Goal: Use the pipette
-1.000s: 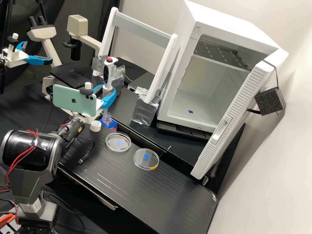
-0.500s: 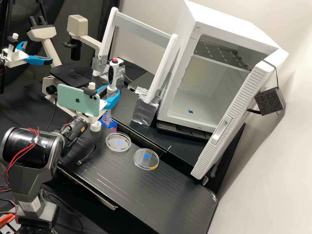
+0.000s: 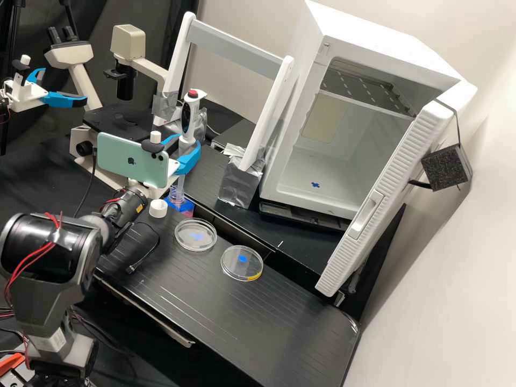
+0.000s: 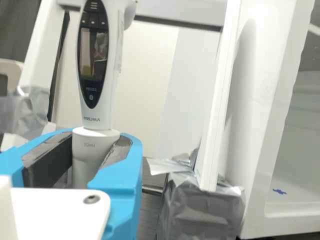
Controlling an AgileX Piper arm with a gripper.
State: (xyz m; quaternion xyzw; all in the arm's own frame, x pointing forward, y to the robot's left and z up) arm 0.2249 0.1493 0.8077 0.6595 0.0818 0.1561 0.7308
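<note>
Held nearly upright above the clear bottle (image 3: pixel 176 196), the pipette (image 3: pixel 186 117) has its lower end at the bottle's mouth; whether it dips inside I cannot tell. The claw (image 3: pixel 187 148) is clamped around the pipette, higher than the bottle. Just beside the bottle, a white cap (image 3: pixel 158 208) sits on the black surface (image 3: pixel 242 322), with a clear dish (image 3: pixel 195 235) near the bottle and a second dish (image 3: pixel 242 263) farther from it.

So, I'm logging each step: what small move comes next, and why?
Probably a short straight lift of the gripper, before any sideways swing. It holds the electronic pipette near upright, its lower end at the neck of the bottle; I can't tell whether the tip is inside, so moving sideways first might knock the bottle.
</note>
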